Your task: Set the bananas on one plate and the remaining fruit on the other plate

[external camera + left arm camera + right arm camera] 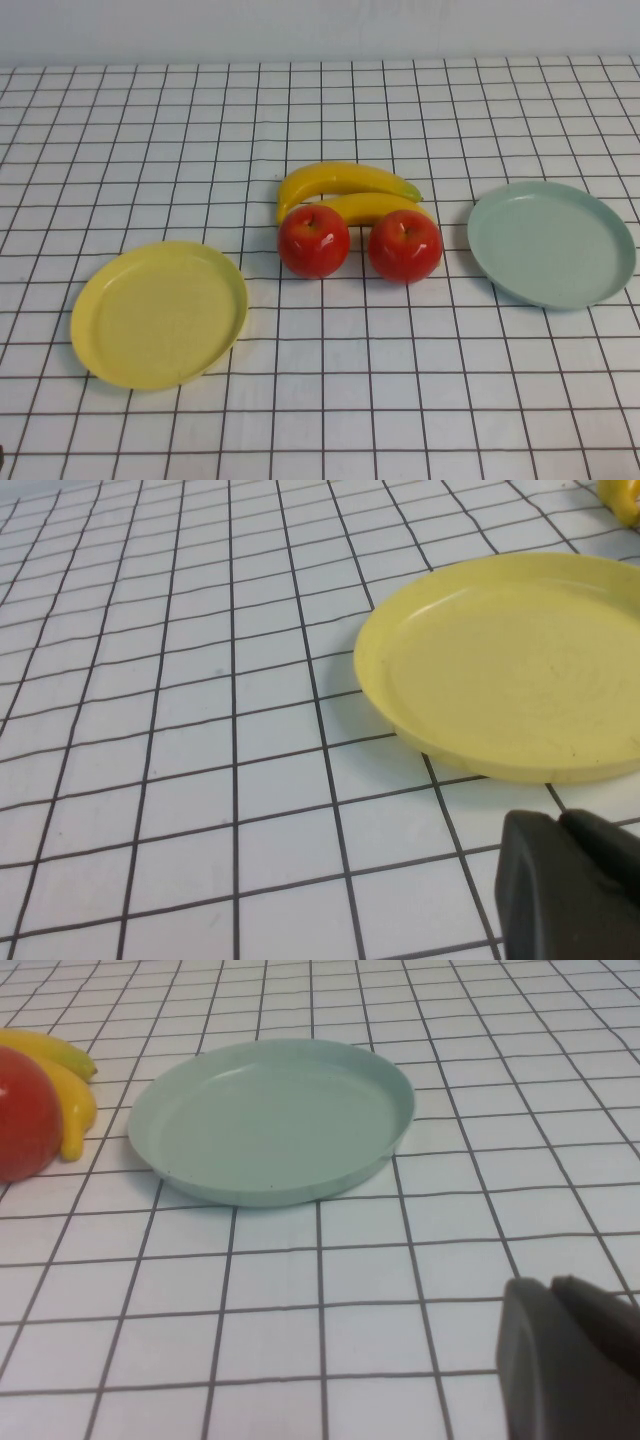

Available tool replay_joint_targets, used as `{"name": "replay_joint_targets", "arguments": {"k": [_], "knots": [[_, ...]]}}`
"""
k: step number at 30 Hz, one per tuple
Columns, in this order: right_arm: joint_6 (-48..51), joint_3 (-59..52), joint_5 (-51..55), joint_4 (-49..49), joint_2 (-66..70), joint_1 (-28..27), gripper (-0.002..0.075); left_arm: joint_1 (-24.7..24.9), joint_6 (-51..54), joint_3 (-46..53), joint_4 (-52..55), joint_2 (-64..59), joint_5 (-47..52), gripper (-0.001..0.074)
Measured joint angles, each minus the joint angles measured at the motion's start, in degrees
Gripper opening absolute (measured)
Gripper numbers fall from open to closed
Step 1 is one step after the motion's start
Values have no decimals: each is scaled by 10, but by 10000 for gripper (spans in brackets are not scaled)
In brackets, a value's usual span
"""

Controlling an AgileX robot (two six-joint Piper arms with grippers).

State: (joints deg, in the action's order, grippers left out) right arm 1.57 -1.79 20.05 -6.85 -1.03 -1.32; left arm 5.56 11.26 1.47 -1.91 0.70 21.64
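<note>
Two yellow bananas [345, 181] lie at the table's middle, one behind the other. Two red apples [313, 240] [405, 244] stand side by side in front of them, touching the nearer banana. The yellow plate [158, 312] lies empty at the front left, the pale green plate [552, 243] empty at the right. Neither gripper shows in the high view. My left gripper [560, 820] is shut and empty, low beside the yellow plate [510, 670]. My right gripper [550, 1285] is shut and empty, short of the green plate [270, 1120]. An apple [22, 1115] and the bananas [70, 1090] show beyond it.
A white cloth with a black grid [320, 400] covers the whole table. A pale wall [320, 30] runs along the far edge.
</note>
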Motion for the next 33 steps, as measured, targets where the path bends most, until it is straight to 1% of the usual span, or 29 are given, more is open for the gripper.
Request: {"name": "replay_joint_targets", "arguments": {"k": [26, 30, 31, 33], "knots": [[0, 0, 0, 0, 0, 0, -15, 0, 0, 0, 0, 0, 0, -4], [0, 0, 0, 0, 0, 0, -15, 0, 0, 0, 13, 0, -2, -4], [0, 0, 0, 0, 0, 0, -15, 0, -3, 0, 10, 0, -7, -4], [0, 0, 0, 0, 0, 0, -15, 0, -43, 0, -33, 0, -29, -4]]}}
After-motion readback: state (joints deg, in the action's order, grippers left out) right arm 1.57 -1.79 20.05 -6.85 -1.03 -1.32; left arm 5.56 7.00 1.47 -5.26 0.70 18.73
